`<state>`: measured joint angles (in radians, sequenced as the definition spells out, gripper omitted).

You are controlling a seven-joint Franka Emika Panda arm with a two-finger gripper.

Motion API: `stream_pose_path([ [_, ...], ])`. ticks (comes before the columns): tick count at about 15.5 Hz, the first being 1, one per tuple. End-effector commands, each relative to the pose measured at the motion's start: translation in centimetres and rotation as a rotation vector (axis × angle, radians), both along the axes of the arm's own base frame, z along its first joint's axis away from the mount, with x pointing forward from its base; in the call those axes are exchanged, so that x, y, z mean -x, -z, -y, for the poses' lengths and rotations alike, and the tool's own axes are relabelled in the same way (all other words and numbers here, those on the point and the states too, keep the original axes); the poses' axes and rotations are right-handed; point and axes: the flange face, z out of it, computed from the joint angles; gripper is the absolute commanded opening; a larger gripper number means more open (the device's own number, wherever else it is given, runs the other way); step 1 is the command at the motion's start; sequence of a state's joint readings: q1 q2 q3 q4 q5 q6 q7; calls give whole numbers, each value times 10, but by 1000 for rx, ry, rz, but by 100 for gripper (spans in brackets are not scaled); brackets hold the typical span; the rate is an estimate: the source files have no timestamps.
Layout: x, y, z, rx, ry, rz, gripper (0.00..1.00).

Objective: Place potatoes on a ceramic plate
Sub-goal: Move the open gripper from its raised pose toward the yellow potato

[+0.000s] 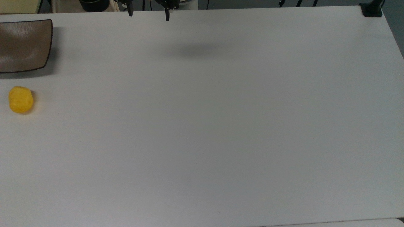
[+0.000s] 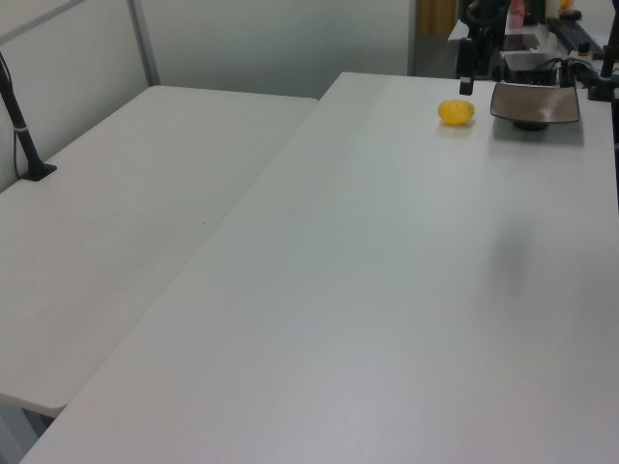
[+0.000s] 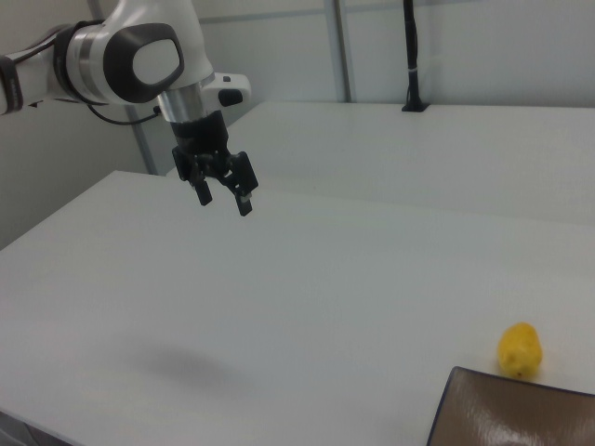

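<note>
Overhead, gripper pointing down, jaws apart, above table

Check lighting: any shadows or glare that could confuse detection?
Top view: a soft grey shadow lies on the table below the open end effector; the plate shows a pale sheen and casts a dark edge shadow. Right view: a faint smudge of shadow on the table; the potato is evenly lit.

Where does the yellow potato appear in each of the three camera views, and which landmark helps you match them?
Top view: potato at far left, below the ceramic plate.
Left view: potato upper right, left of the plate.
Right view: potato lower right, just above the plate.
Shared landmark: the plate.
</note>
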<state>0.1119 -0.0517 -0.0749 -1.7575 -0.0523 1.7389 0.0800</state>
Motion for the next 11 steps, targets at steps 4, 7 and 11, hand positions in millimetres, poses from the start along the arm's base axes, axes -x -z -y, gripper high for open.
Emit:
stream_pose_path([
  [4,-8,9,4,15,-14,3,100],
  [7,-22,12,24,18,20,87,100],
  [11,-38,17,70,44,80,171,100],
])
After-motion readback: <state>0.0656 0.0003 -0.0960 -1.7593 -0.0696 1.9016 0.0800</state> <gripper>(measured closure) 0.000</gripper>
